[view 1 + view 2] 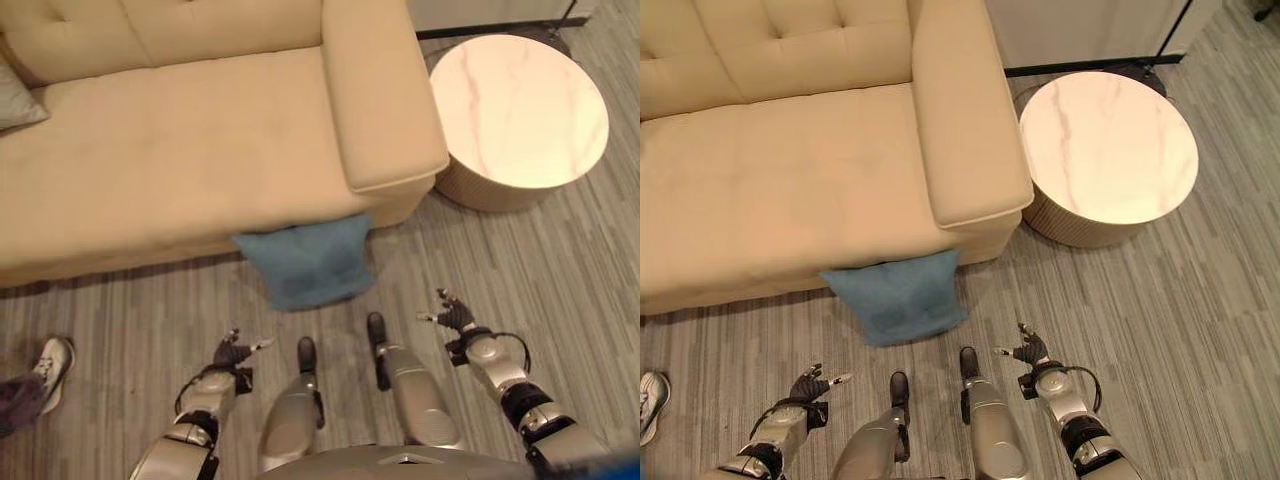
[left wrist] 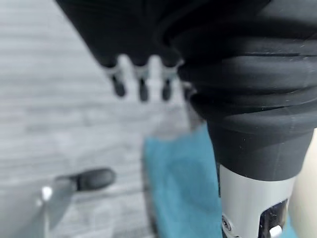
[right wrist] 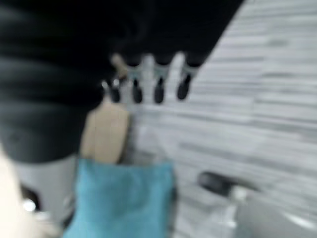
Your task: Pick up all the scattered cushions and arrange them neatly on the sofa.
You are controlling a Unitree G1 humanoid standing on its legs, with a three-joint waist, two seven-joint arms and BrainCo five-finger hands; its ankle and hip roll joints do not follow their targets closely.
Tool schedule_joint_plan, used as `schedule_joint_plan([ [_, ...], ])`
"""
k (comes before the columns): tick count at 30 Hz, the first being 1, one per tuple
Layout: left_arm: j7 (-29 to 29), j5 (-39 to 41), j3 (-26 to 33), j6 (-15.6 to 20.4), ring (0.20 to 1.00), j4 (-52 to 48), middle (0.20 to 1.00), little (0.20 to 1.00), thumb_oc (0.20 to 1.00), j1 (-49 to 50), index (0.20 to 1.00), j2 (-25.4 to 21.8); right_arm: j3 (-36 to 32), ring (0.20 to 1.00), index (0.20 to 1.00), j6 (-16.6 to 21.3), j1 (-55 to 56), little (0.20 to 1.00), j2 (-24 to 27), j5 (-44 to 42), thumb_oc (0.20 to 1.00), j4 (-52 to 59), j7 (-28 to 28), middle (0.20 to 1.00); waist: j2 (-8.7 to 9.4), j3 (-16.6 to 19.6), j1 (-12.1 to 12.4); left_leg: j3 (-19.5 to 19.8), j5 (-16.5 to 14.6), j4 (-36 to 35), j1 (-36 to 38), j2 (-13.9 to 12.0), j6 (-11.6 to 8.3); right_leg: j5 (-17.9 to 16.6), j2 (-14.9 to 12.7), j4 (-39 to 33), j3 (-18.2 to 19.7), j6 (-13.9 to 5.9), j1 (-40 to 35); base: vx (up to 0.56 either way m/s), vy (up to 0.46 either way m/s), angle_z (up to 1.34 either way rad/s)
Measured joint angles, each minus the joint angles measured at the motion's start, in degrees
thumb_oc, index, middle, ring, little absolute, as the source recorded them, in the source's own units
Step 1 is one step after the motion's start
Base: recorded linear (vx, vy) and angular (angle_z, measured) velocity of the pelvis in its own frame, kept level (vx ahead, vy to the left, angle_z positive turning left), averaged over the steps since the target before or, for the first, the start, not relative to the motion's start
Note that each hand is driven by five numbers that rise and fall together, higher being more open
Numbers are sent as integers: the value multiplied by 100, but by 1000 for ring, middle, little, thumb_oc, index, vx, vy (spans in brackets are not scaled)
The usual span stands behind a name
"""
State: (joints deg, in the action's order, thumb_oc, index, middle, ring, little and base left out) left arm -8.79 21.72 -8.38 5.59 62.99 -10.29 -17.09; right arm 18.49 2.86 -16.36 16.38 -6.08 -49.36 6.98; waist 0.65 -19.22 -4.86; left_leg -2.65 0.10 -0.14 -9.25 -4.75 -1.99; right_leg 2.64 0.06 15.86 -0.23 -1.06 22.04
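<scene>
- On the floor at about 12 o'clock from the robot, a blue cushion (image 1: 308, 262) lies flat, with its far edge touching the front of the sofa (image 1: 190, 150), just under the armrest (image 1: 385, 110).
- My guess is the job is near its start: this cushion has not been picked up yet.
- At about 10 o'clock, a grey cushion (image 1: 18, 98) sits on the sofa seat at the edge of the left eye view. It may already be in place, but only a corner shows, so I cannot tell if it is neat.
- Most of the sofa seat is bare, so there is lots of room to set cushions down.
- The left hand (image 1: 236, 352) hangs low over the floor at about 7 o'clock of the blue cushion, near it but not touching. Its fingers (image 2: 141, 87) are straight and loose, and it holds nothing.
- The right hand (image 1: 456, 316) hangs low at about 4 o'clock of the cushion, also apart from it. Its fingers (image 3: 158, 87) are straight and loose too, with nothing in them.
- What is left, I think: reach down, lift the blue cushion, and put it on the seat.
- The floor (image 1: 560, 260) is grey wood strips.
- A round table (image 1: 1110, 140) with a pale stone top stands at about 2 o'clock, right beside the sofa's armrest.
- A person's shoe (image 1: 52, 368) shows at about 9 o'clock on the floor.
</scene>
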Motion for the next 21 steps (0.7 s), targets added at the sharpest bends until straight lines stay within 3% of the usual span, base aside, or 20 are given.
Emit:
schedule_joint_plan([
  [5,-121,145,1,14,1000,-114,1000,1000,1000,-45,1000,4,8,1000,1000,12,-59,1000,39,-58,1000,66,60,1000,-37,21,131,41,196,32,-94,-36,-107,96,9,213,-148,138,106,-20,-50,14],
  [6,-142,143,-14,16,1000,-127,1000,1000,1000,-119,1000,4,22,1000,1000,11,-32,1000,71,-57,1000,110,72,1000,-70,26,86,100,303,25,-140,-32,-219,108,-22,316,-188,139,142,1,-48,29],
  [12,-140,138,-60,127,1000,-140,1000,1000,1000,-198,1000,62,65,1000,1000,-4,170,1000,256,-53,1000,74,77,1000,-312,156,-5,622,440,105,-177,87,-335,552,-114,831,-163,275,105,9,-62,54],
  [13,-139,144,-59,123,1000,-87,1000,1000,1000,-148,1000,55,65,1000,1000,-1,128,1000,252,-53,1000,-11,85,1000,-324,174,110,620,482,147,-183,61,-345,589,-140,892,-186,270,101,95,150,43],
  [14,-133,145,-63,109,1000,-85,1000,1000,1000,-109,1000,72,4,1000,1000,-3,23,1000,259,-55,1000,-57,114,1000,-304,185,114,438,426,439,-390,37,-356,562,-239,804,-295,409,59,95,150,27],
  [16,-123,209,-72,85,1000,-85,1000,1000,1000,-56,1000,70,1,1000,1000,-2,29,1000,254,-55,1000,-58,116,1000,-256,210,145,350,405,408,-451,-119,-374,451,-221,578,-296,284,-80,39,173,13],
  [19,-138,232,-89,85,1000,-86,1000,1000,1000,81,1000,61,8,1000,1000,3,42,1000,240,-53,1000,-63,136,1000,-203,239,73,306,401,431,-397,-128,-367,392,-188,574,-176,188,-17,-16,289,-28],
  [21,-157,236,-173,96,1000,-98,1000,1000,1000,-80,1000,-20,-77,1000,1000,-11,-86,1000,222,-56,1000,-161,222,1000,-50,178,142,103,212,433,-423,130,-184,308,-199,656,199,68,381,-7,199,-66],
])
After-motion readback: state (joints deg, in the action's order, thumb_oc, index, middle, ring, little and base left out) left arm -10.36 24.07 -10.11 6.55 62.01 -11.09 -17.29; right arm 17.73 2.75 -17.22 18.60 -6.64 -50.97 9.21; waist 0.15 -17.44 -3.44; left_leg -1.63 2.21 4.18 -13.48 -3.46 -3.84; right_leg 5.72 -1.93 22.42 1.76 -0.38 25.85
